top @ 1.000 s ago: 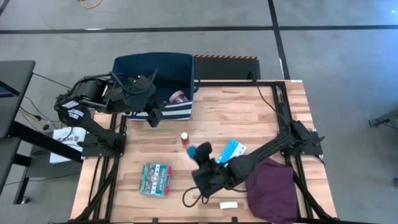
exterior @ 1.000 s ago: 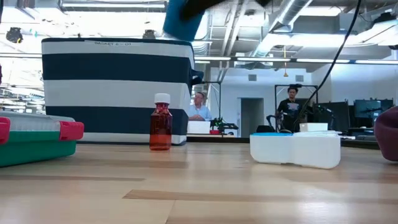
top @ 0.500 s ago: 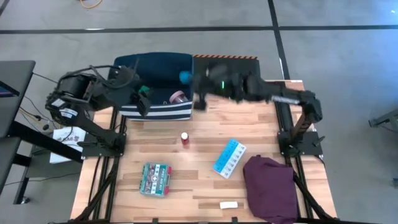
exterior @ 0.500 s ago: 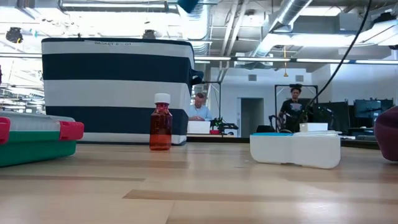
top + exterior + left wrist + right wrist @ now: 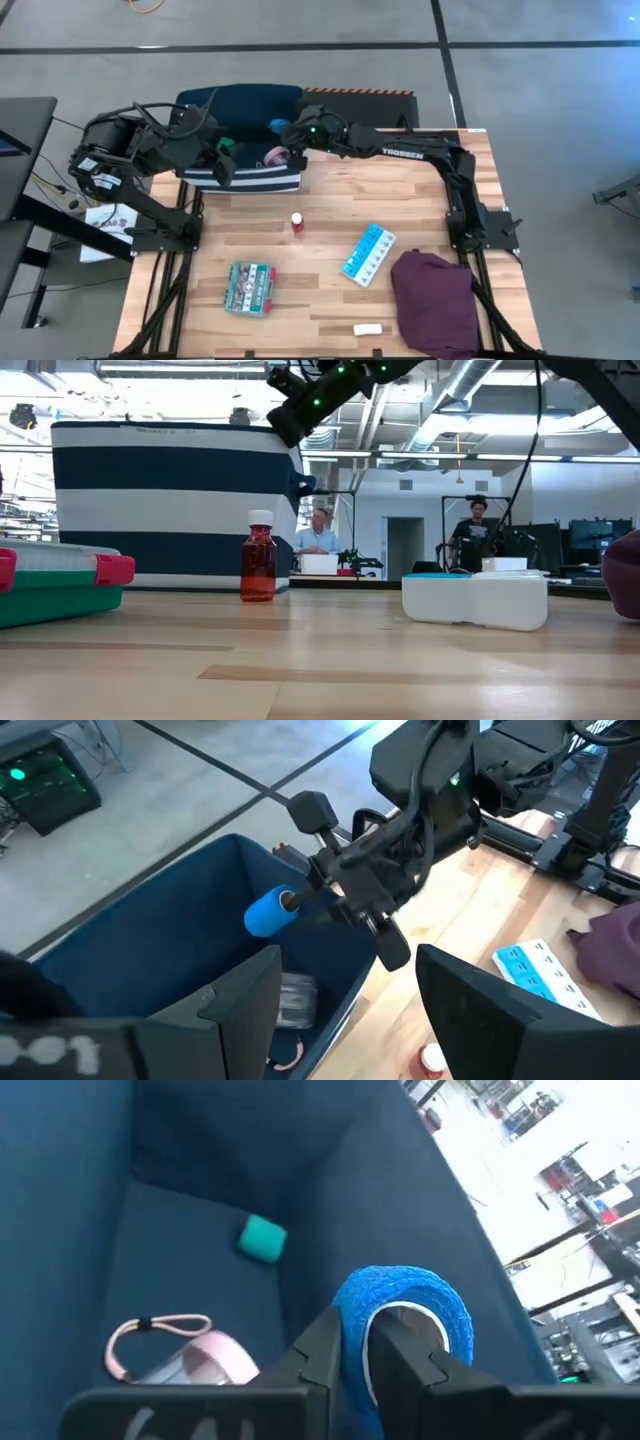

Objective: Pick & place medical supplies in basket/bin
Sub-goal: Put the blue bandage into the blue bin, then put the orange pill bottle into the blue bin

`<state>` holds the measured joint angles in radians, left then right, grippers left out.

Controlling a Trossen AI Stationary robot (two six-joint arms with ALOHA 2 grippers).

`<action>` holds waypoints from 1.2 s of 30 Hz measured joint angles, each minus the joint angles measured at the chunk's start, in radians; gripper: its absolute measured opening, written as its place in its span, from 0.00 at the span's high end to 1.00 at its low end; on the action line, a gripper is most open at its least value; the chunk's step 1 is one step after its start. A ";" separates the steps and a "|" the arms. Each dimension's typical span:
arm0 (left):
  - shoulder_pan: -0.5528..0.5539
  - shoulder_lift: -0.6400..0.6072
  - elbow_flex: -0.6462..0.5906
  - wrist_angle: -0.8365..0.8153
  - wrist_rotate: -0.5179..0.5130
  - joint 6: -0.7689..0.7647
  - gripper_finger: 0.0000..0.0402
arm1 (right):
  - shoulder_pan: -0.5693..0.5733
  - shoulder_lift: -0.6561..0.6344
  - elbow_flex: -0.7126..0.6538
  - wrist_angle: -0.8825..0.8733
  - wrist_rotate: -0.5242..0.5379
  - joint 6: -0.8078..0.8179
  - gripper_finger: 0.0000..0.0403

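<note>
The navy-blue bin (image 5: 232, 104) with white stripes stands at the table's far left, also seen in the low view (image 5: 170, 500). My right gripper (image 5: 286, 130) reaches over its open top, shut on the blue tape roll (image 5: 276, 126). On the bin's floor lie the green tape roll (image 5: 263, 1238) and the pink cup (image 5: 215, 1356). My left gripper (image 5: 222, 162) hangs open by the bin's near wall, holding nothing. On the table rest the white-capped bottle (image 5: 296, 222), standing upright, the pill organizer (image 5: 368, 253), the green-red box (image 5: 250, 286) and the white bar (image 5: 367, 329). My right gripper holds the blue tape roll by its ring wall (image 5: 352, 1330), one finger inside the roll's hole and one finger (image 5: 318, 1348) outside. The fingers slant down, coming from the table's right side. The roll (image 5: 268, 912) is lifted clear above the bin's opening.
A purple cloth (image 5: 435, 295) lies bunched at the near right. The right arm (image 5: 400, 152) stretches along the table's far edge. The low view's background shows people in the room beyond (image 5: 320, 532). Bare wood lies between the bottle and the bin.
My right gripper has swung from the table's near middle up and toward the far left, carrying the blue roll over the bin. My left gripper has drawn back a little toward the left edge. The bin's top has shifted slightly leftward.
</note>
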<state>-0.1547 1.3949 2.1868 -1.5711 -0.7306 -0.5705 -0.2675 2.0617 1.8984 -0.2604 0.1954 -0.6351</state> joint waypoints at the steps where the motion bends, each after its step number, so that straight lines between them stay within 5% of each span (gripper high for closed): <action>1: 0.000 0.000 0.000 0.000 0.006 0.000 0.45 | 0.009 0.000 -0.001 0.003 0.009 -0.007 0.89; 8: 0.000 0.001 0.000 0.000 0.013 -0.003 0.45 | 0.074 -0.015 -0.001 0.020 0.184 -0.128 0.79; 21: -0.002 0.001 -0.001 0.000 0.046 -0.015 0.45 | 0.098 -0.027 0.025 0.026 0.246 -0.122 0.61; 28: -0.003 0.001 -0.001 0.000 0.059 -0.016 0.45 | 0.163 -0.093 0.036 0.064 0.547 -0.311 0.61; 36: -0.003 0.001 -0.025 0.000 0.070 -0.016 0.45 | 0.364 -0.301 0.043 -0.230 0.566 -0.219 0.66</action>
<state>-0.1574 1.3956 2.1616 -1.5714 -0.6607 -0.5860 0.0962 1.7608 1.9415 -0.4902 0.7618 -0.8537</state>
